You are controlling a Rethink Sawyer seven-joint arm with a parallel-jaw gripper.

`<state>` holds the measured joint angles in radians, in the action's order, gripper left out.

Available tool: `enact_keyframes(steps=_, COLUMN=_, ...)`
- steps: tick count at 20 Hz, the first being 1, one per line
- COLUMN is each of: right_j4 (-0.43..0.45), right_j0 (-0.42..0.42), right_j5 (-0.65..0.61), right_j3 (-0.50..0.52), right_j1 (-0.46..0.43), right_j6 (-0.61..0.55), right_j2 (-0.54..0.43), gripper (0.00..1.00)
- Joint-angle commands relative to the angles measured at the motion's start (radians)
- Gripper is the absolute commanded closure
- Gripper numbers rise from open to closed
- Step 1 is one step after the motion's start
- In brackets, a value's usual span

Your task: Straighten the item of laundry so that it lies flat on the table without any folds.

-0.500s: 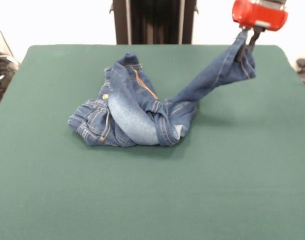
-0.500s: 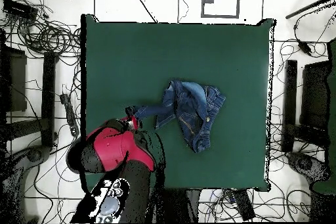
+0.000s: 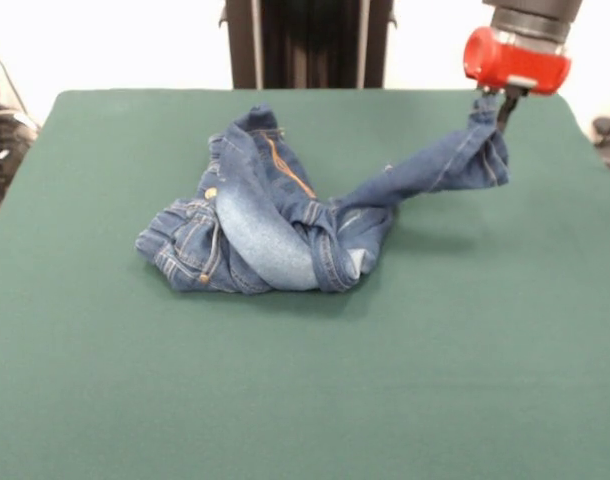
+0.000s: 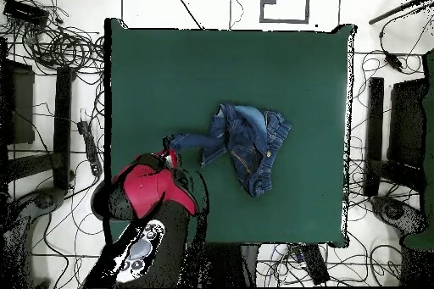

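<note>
A small pair of blue denim jeans lies bunched in the middle of the dark green table, with a pale faded patch and orange stitching showing. One leg stretches up to the right, off the cloth. My gripper is shut on the end of that leg, under the red wrist at the far right. In the overhead view the jeans sit right of centre, the held leg runs left to my gripper.
The robot's black pedestal stands at the table's far side. Cables and dark equipment surround the table on the floor. My red and black arm covers the table's lower left in the overhead view.
My gripper has come down a little with the leg's end, so the held leg hangs lower and closer to the table. The bunched part of the jeans has not moved.
</note>
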<state>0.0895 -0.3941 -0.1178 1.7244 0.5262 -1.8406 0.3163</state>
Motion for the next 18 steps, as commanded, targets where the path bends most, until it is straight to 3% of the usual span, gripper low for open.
enact_keyframes(steps=1, right_j4=-0.07, right_j0=0.002, right_j5=0.13, right_j3=0.014, right_j1=-0.07, right_j6=-0.251, right_j2=-0.03, gripper=1.0)
enact_keyframes(steps=4, right_j4=-0.08, right_j0=0.014, right_j5=0.168, right_j3=0.034, right_j1=-0.072, right_j6=-0.254, right_j2=-0.033, gripper=1.0)
enact_keyframes(steps=5, right_j4=-0.09, right_j0=0.012, right_j5=0.178, right_j3=0.037, right_j1=-0.076, right_j6=-0.244, right_j2=-0.027, gripper=0.0)
enact_keyframes(steps=11, right_j4=-0.091, right_j0=0.047, right_j5=0.192, right_j3=0.057, right_j1=-0.064, right_j6=-0.232, right_j2=-0.055, gripper=0.0)
enact_keyframes(steps=15, right_j4=-0.068, right_j0=0.078, right_j5=0.147, right_j3=0.058, right_j1=-0.025, right_j6=-0.193, right_j2=-0.071, gripper=0.0)
enact_keyframes(steps=18, right_j4=-0.036, right_j0=0.151, right_j5=0.063, right_j3=0.075, right_j1=0.042, right_j6=-0.136, right_j2=-0.131, gripper=0.0)
